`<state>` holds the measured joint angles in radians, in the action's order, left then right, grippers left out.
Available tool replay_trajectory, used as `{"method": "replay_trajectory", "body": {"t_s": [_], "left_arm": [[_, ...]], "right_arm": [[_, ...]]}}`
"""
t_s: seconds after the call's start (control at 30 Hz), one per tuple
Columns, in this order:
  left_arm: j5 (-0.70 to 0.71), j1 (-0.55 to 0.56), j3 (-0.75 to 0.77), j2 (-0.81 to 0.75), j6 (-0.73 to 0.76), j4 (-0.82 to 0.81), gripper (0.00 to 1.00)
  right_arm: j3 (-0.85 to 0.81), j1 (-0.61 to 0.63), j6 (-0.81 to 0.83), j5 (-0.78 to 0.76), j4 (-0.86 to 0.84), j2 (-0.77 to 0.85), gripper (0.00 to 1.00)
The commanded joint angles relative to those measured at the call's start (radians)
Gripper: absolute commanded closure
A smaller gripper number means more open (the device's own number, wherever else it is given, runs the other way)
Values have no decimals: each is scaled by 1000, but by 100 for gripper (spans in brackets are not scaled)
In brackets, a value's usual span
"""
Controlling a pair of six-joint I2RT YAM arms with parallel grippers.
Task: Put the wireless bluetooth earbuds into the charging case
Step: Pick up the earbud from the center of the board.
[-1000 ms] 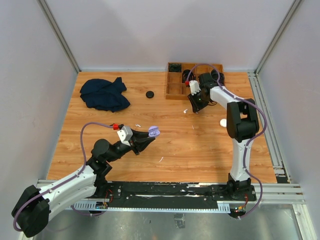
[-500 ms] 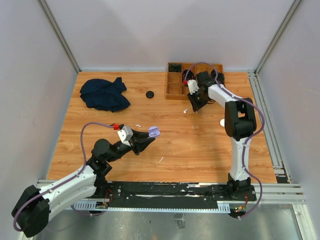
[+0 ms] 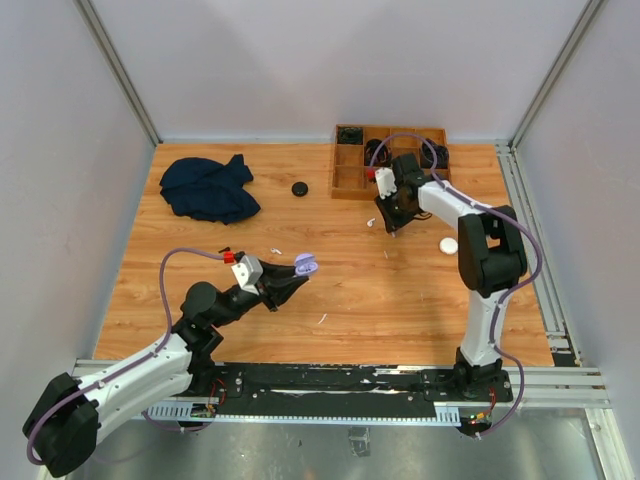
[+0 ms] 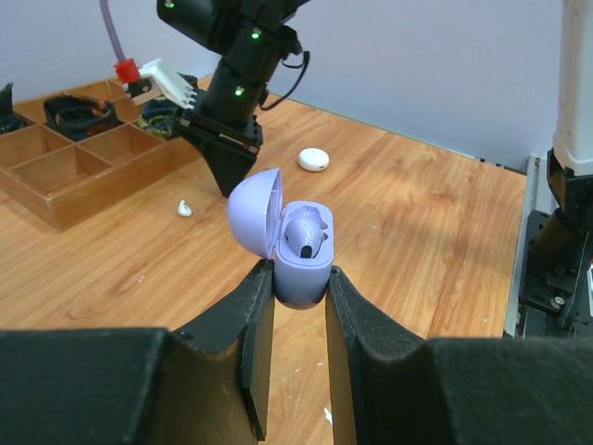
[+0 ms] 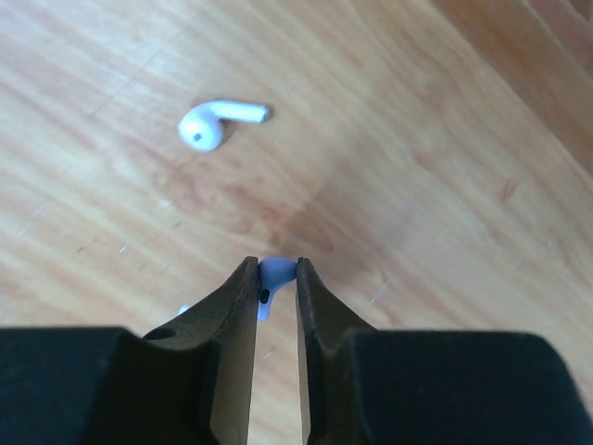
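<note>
My left gripper (image 4: 299,278) is shut on an open pale purple charging case (image 4: 298,250), lid tipped back to the left, with one purple earbud (image 4: 306,232) seated inside. In the top view the case (image 3: 306,264) is held above the table's middle. My right gripper (image 5: 275,271) is shut on a pale purple earbud (image 5: 274,274) just above the wood, near the tray (image 3: 352,178). A white earbud (image 5: 219,122) lies on the table beyond it, seen too in the top view (image 3: 370,223) and left wrist view (image 4: 185,209).
A wooden compartment tray (image 4: 65,176) with black coiled cables stands at the back right. A white round case (image 3: 448,245) lies right of my right gripper, a black round case (image 3: 299,188) left of the tray. A dark blue cloth (image 3: 208,188) lies back left.
My right arm has shifted slightly to the right and its elbow has moved; its gripper stays low by the tray. My left gripper holds the open case in nearly the same place.
</note>
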<state>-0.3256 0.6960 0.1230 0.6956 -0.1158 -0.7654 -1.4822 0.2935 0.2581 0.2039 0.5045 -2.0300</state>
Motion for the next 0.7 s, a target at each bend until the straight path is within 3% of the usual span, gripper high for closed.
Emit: {"method": "replay_trajectory", "body": {"t_s": [0.0, 0.33, 0.67], "left_arm": [[30, -1, -6, -22, 7, -83, 100], [60, -1, -26, -17, 19, -212, 100], [43, -1, 18, 42, 43, -265, 100]], "right_arm": [[87, 40, -87, -12, -74, 162, 85], [310, 170, -232, -81, -203, 541, 86], [412, 374, -277, -109, -285, 857, 86]]}}
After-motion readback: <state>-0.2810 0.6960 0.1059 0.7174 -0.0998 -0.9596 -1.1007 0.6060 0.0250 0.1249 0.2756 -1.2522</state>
